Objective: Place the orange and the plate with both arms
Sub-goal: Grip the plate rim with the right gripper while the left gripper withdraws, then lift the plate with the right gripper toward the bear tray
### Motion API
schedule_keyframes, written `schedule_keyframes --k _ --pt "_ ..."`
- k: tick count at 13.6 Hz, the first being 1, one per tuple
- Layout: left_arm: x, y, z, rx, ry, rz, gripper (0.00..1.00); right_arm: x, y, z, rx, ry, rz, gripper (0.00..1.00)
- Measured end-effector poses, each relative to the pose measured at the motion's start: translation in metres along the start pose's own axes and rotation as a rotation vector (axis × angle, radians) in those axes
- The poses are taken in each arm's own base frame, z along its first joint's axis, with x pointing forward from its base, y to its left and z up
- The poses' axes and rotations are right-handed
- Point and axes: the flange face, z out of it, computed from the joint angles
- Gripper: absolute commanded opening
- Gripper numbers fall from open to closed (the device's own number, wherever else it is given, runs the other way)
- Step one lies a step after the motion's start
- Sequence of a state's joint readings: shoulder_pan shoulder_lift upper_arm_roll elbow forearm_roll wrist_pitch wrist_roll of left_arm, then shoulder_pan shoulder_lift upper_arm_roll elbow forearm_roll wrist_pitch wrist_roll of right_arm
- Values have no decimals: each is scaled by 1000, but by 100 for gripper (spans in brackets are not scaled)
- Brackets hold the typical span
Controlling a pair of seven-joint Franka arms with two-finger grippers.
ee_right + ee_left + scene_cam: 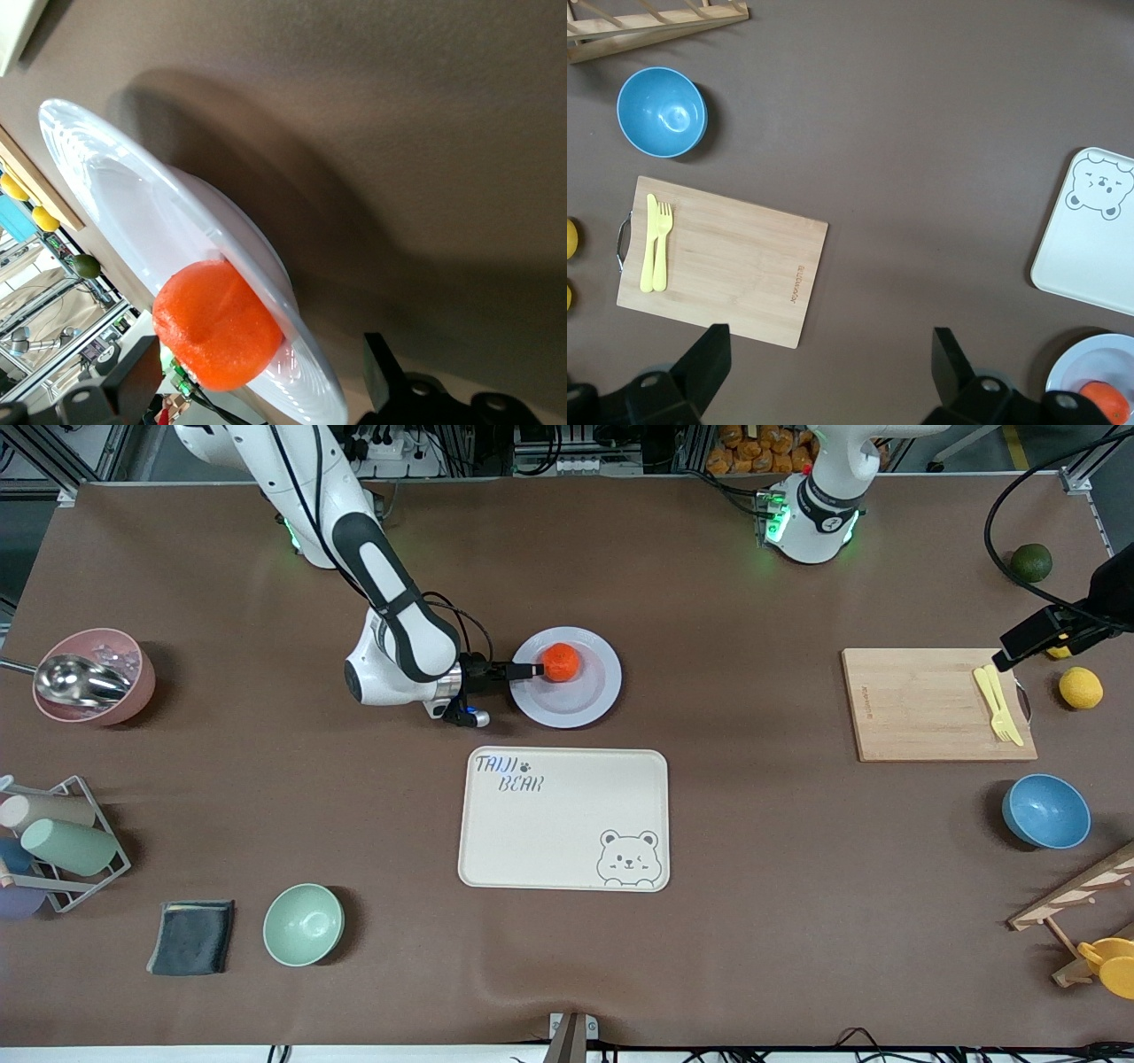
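Nearest you, the bear tray [563,818] is lying bare at mid-desk, probably waiting as the destination. Just past it, the plate [592,695] is sitting flat, and the orange [561,662] is resting in its well toward the robots' edge; being round, neither is pointing anywhere. You're holding the right gripper [524,670] low at the plate's rim, jaws wide and empty. Your left gripper [828,354] is waiting, fingers wide, above the cutting board [930,704].
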State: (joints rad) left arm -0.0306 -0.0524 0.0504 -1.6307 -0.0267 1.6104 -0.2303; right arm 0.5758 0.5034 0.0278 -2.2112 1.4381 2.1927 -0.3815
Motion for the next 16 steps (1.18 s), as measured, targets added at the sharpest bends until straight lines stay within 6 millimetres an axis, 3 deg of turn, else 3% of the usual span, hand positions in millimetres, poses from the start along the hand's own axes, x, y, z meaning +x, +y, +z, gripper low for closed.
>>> schedule_keyframes --k 2,3,4,6,7,16 --pt "0 -1 1 0 -1 -1 100 0 1 0 3 1 4 100" --pt "0 -1 1 0 -1 -2 100 0 1 1 4 1 6 95" --pt "0 -1 0 0 -1 -3 100 1 2 1 4 1 8 74" --pt "0 -1 0 0 -1 -3 100 1 4 3 2 0 14 13" --pt "0 -1 0 0 -1 -2 100 2 6 4 1 0 18 0" --pt "-1 -5 2 4 -17 -9 100 5 6 6 50 14 55 0"
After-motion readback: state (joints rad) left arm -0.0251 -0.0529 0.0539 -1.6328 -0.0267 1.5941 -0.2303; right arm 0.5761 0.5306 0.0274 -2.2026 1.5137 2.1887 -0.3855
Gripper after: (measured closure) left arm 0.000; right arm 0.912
